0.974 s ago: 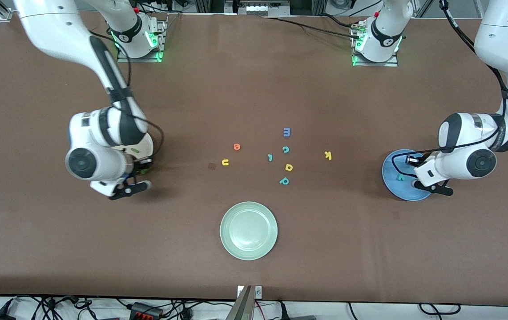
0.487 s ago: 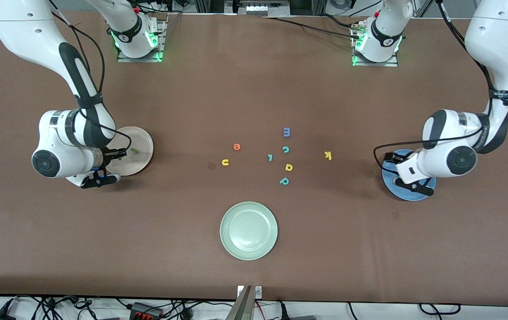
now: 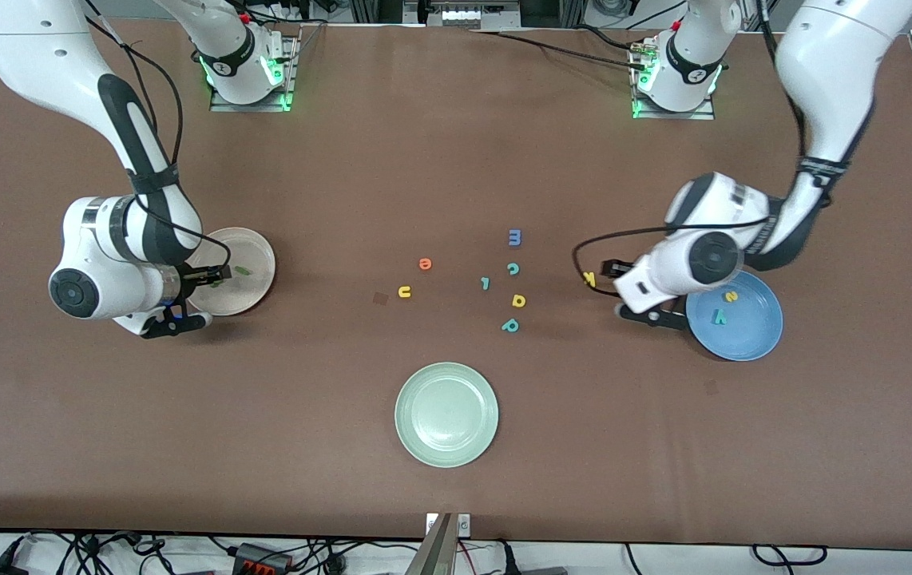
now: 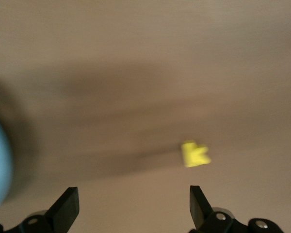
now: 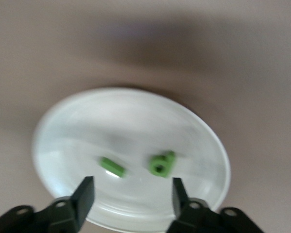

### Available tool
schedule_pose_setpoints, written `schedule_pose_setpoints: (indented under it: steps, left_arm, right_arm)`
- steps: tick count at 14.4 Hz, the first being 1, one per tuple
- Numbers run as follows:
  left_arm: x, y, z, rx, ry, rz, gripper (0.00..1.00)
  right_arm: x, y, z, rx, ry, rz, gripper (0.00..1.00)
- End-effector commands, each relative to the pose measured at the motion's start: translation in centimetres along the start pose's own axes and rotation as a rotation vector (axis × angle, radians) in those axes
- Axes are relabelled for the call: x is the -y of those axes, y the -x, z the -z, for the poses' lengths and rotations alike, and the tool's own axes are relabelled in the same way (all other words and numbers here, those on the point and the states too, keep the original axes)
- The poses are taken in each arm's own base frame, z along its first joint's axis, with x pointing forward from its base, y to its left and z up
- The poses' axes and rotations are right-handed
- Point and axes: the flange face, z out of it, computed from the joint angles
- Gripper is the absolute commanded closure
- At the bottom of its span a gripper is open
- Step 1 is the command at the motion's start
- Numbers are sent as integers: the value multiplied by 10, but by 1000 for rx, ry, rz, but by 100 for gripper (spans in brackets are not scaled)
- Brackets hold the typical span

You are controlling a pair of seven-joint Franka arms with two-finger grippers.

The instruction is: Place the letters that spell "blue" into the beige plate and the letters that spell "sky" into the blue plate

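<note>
Since a second ago, right hand (image 3: 199, 299) is gaping empty over beige plate (image 3: 258, 279) holding green letters (image 5: 160, 164); left hand (image 3: 612, 291), fingers apart, is nearing yellow k (image 4: 195, 154) on bench: light, soft foam, pinch its edges.

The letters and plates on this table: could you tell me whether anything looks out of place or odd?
Nothing is spilled or damaged. The only oddity is a small dark square patch on the table beside the yellow u. The beige plate and the blue plate each hold two letters.
</note>
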Motion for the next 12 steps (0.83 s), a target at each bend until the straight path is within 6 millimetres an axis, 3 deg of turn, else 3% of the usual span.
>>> schedule_pose_setpoints:
  steps: [1,3,6,8,9,10,12]
  left_arm:
    - [-41,7,-28,-25,-90,63,0]
    - [-46,9,-46,-55,-64,74,0]
    - [-45,10,-49,-72,-49,73,2]
    - [-43,9,-60,-57,-42,76,19]
    - [-42,7,-64,-58,-35,71,26]
    - [-36,6,-66,-56,-29,76,33]
    - [-33,5,-66,-57,-28,78,51]
  right_arm:
    - [65,-17,33,-58,12,79,0]
    - [118,-34,39,-97,15,154,0]
    - [191,-45,32,-169,43,220,0]
    - [229,-46,21,-200,46,181,0]
    - [240,-46,16,-211,44,135,0]
    - [239,-52,9,-225,53,158,0]
    - [250,-54,4,-242,68,332,0]
